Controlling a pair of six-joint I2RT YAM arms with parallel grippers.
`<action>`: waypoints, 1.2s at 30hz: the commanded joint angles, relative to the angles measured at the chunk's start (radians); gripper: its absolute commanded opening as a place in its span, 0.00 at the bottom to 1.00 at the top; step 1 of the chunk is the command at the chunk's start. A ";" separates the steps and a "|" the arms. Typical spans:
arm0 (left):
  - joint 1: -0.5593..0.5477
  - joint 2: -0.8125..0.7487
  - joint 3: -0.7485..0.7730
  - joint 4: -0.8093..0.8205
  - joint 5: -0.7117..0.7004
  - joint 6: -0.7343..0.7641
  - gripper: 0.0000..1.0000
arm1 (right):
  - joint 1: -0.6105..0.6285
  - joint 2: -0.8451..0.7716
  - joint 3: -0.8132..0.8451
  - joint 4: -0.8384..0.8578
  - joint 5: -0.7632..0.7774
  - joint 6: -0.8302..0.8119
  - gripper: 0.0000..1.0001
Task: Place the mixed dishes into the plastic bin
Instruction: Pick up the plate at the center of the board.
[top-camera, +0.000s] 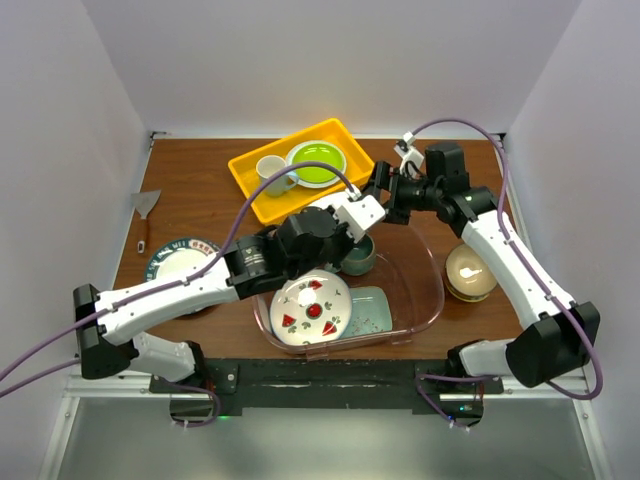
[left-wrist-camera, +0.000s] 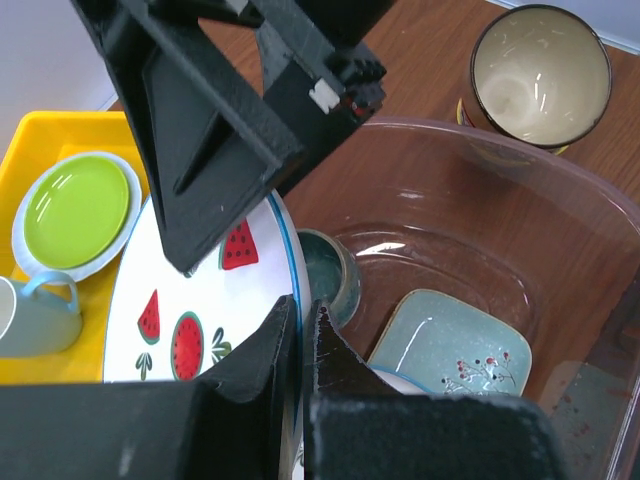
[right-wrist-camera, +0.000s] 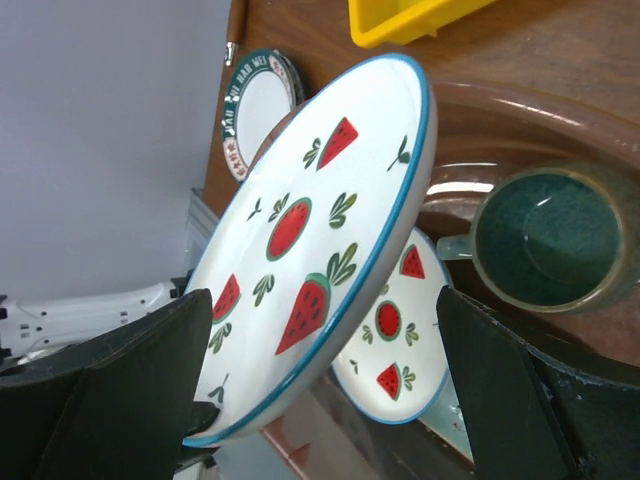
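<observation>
My left gripper (left-wrist-camera: 303, 305) is shut on the rim of a white plate with red-and-green watermelon motifs (left-wrist-camera: 200, 300) and holds it tilted on edge above the plastic bin (top-camera: 435, 285). That plate fills the right wrist view (right-wrist-camera: 300, 230). My right gripper (right-wrist-camera: 322, 300) is open, a finger on either side of the plate, apart from it; in the top view it (top-camera: 385, 195) hangs over the bin's far side. In the bin lie a second watermelon plate (top-camera: 312, 308), a mint-green tray (top-camera: 378, 310) and a dark teal mug (top-camera: 358, 255).
A tan bowl (top-camera: 470, 270) stands on the table right of the bin. A green-rimmed plate (top-camera: 180, 262) lies at the left. A yellow tray (top-camera: 250, 180) at the back holds a white mug (top-camera: 272, 172) and a lime-green plate (top-camera: 318, 162). A scraper (top-camera: 145, 212) lies far left.
</observation>
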 joint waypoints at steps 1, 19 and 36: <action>-0.017 0.003 0.089 0.146 -0.071 0.079 0.00 | 0.012 -0.003 -0.004 0.034 -0.077 0.083 0.96; -0.041 0.014 0.081 0.143 -0.037 0.074 0.10 | -0.018 -0.037 -0.048 0.215 -0.185 0.136 0.00; 0.204 -0.317 -0.178 0.146 0.075 -0.010 0.96 | -0.075 -0.051 -0.085 0.238 -0.353 -0.240 0.00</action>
